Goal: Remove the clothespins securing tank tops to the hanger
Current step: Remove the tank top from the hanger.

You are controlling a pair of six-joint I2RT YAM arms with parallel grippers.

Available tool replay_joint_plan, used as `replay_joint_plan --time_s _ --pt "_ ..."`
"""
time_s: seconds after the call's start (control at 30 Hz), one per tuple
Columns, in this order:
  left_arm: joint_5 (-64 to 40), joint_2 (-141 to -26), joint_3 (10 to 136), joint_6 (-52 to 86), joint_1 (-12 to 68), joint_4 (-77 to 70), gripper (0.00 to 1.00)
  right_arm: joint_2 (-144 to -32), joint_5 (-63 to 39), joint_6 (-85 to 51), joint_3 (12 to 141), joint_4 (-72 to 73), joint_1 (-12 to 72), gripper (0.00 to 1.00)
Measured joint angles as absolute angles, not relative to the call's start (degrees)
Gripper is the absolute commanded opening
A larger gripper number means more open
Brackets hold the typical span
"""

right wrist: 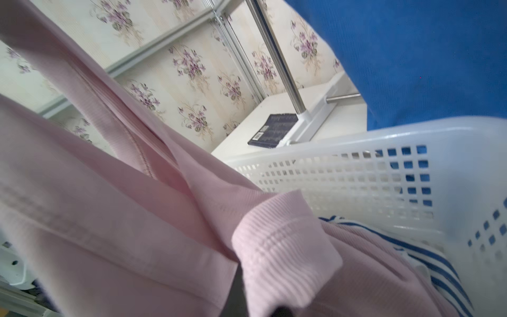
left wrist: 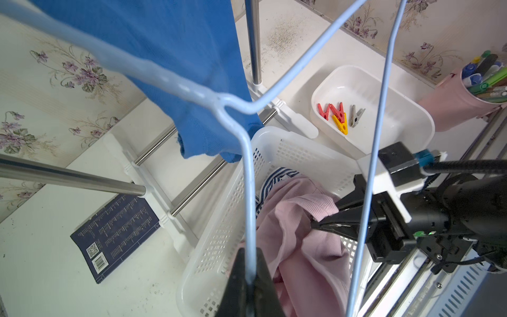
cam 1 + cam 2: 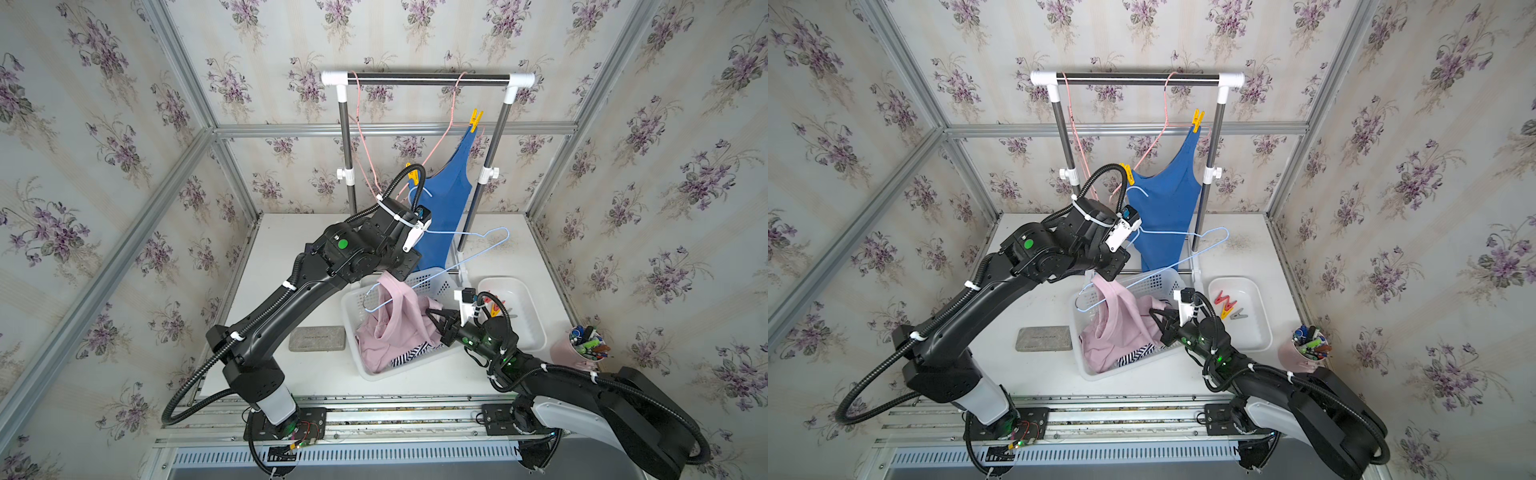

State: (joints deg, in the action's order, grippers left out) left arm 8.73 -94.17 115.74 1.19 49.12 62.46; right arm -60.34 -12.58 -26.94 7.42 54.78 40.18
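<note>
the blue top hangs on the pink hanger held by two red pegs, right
Not quite: the two pegs holding the blue top on the pink hanger are yellow, not red, as both top views show.

bright even light, soft shadows; edges bend; close pink top (image 1: 115,225) blurred.
</note>
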Motion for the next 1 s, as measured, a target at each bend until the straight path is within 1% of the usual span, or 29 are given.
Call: replay_joint_plan --time_s 0.03,0.07,0.1,0.17,0.2,0.23,0.37,0.47,0.53,0.63,0.77,0.9,1.0 --pt "8.84 -93.34 114.26 1.61 49.08 61.49 0.00 -57.69 -12.01 -26.30 7.49 53.65 40.21 0.38" --pt "9.02 -92.84 113.19 1.96 49.01 60.64 0.00 -54.54 -11.33 -25.36 7.55 51.94 40.23 0.51" --pt "9.23 -92.64 112.57 2.13 48.90 60.05 0.00 -51.55 -10.92 -24.67 7.57 50.33 40.23 0.61" --pt "9.67 -92.62 111.90 2.66 48.62 58.98 0.00 -44.49 -9.34 -22.52 7.60 45.91 40.23 0.78" --pt "9.78 -92.64 111.72 2.92 48.42 58.65 0.00 -41.74 -8.69 -21.71 7.62 44.01 40.23 0.83" --pt "9.80 -92.64 111.57 3.20 48.29 58.28 0.00 -38.28 -7.99 -20.71 7.77 41.54 40.23 0.85" --pt "9.82 -92.66 111.50 4.14 47.83 56.88 0.00 -29.63 -6.72 -18.00 9.17 34.26 40.23 0.86" --pt "10.24 -92.79 111.57 4.60 47.66 56.01 0.00 -28.16 -7.66 -17.32 11.03 30.81 40.23 0.85" --pt "10.72 -92.95 111.57 4.73 47.62 55.79 0.00 -28.32 -9.45 -17.08 12.08 29.63 40.23 0.83" --pt "11.00 -93.08 111.57 4.97 47.44 55.77 0.00 -32.29 -14.20 -16.95 15.77 28.91 40.23 0.77" --pt "10.17 -93.08 111.48 5.41 47.33 55.75 0.00 -41.06 -19.86 -17.26 20.69 29.87 40.58 0.76" --pt "8.86 -93.08 111.20 6.35 47.31 55.44 0.00 -46.74 -21.43 -16.43 23.38 30.22 42.50 0.75" --pt "8.69 -93.01 110.93 6.79 47.31 54.96 0.00 -50.46 -20.12 -14.76 27.99 28.21 43.77 0.74"
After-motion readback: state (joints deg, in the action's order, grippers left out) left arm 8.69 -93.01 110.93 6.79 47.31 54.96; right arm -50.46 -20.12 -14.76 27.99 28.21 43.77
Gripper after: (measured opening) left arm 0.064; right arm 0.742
